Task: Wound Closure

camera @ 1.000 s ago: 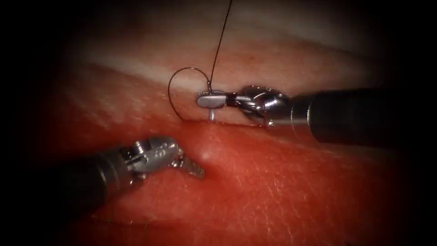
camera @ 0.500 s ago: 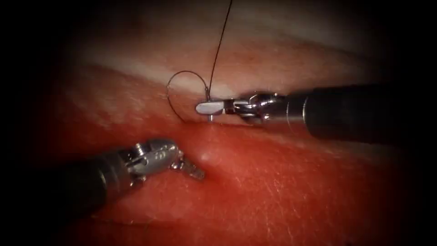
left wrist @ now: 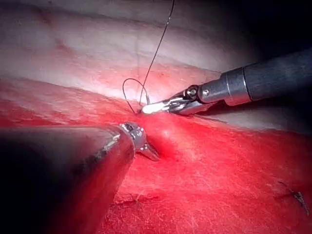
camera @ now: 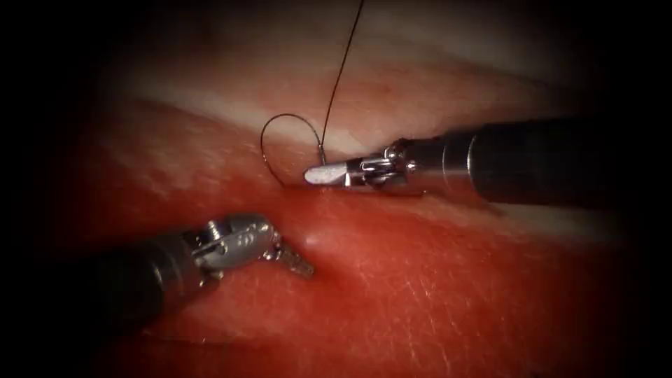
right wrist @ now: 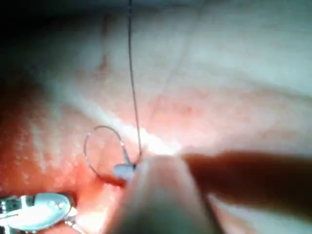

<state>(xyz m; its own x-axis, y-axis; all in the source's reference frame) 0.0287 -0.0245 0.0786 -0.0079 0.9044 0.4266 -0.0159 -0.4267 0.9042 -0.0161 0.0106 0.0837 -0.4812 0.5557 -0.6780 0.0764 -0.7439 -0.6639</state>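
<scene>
My right tool [camera: 320,175] comes in from the right, its jaws shut on the curved needle [camera: 263,143] close to its tail, where the dark thread [camera: 341,70] joins and runs up out of view. The thread also loops up and to the left, then down to the cut's edge [camera: 283,183]; the needle runs from the jaws down into the tissue, where its tip is buried. My left tool [camera: 297,263] lies lower left, jaws shut, empty, pressed on the tissue beside a small bump [camera: 312,241]. The left wrist view shows the thread loop [left wrist: 124,90], the right tool [left wrist: 148,109] and the left tool [left wrist: 148,152].
The tissue around the cut is red, and paler tissue [camera: 434,91] rises behind it. The right shaft [camera: 546,168] lies across the right half. In the right wrist view the thread [right wrist: 132,73] hangs over its own loop [right wrist: 87,146], with the left tool [right wrist: 39,204] nearby.
My right tool has rolled its wrist, the jaws turning from flat to edge-on and sinking a little toward the cut, and the thread's loop sank with them. The left tool stayed put.
</scene>
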